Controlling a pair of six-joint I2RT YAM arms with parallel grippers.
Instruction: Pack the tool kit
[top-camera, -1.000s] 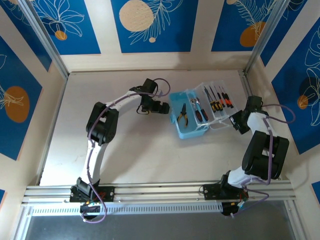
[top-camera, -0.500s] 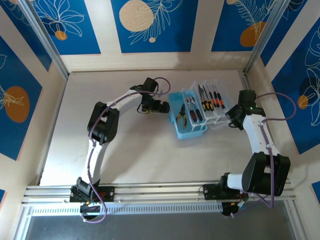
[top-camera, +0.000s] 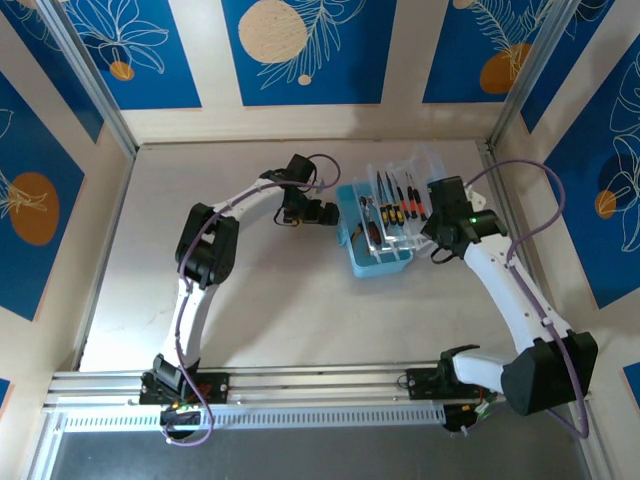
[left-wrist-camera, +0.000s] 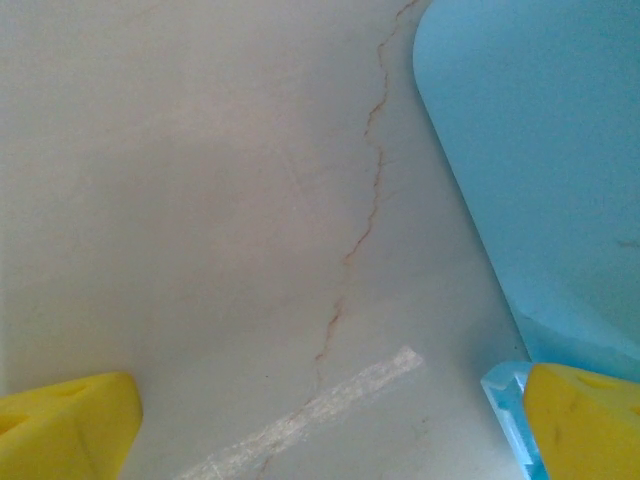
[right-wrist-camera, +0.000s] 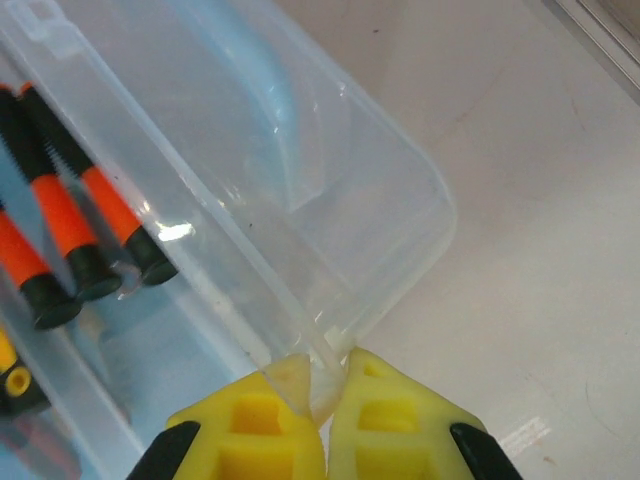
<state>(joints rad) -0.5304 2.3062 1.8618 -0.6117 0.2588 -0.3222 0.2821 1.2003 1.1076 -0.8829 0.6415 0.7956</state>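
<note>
Tool kit (top-camera: 376, 262): a light-blue case slightly right of the middle of the table (top-camera: 270, 310), between the two grippers. Its clear lid (top-camera: 398, 192) stands partly raised over the base.

**Left arm.** It reaches forward from its base, folds at the elbow and turns right, so the left gripper (top-camera: 326, 213) sits just beside the case's left wall. In the left wrist view the left gripper (left-wrist-camera: 325, 430) has its jaws wide apart and holds nothing. One yellow fingertip (left-wrist-camera: 585, 420) is at the latch on the case's left side and the other is over bare table.

**Kit.** Orange-and-black screwdrivers (right-wrist-camera: 70, 230) lie behind the clear plastic. Whether they are clipped in place cannot be told.

**Right arm.** It stretches up and to the left from its base, with the wrist at the lid's right edge. The right gripper (right-wrist-camera: 325, 400) is pinched tight on the rim of the clear lid (right-wrist-camera: 330, 190) near a corner.

**Step in hand (judged).** Closing the lid.

**Next move (judged).**
1. Swing the pinched rim leftward over the hinge and down onto the base.
2. Follow the hinge arc, so that the case does not get dragged.
3. Use the left gripper as a stop against sliding.
</note>
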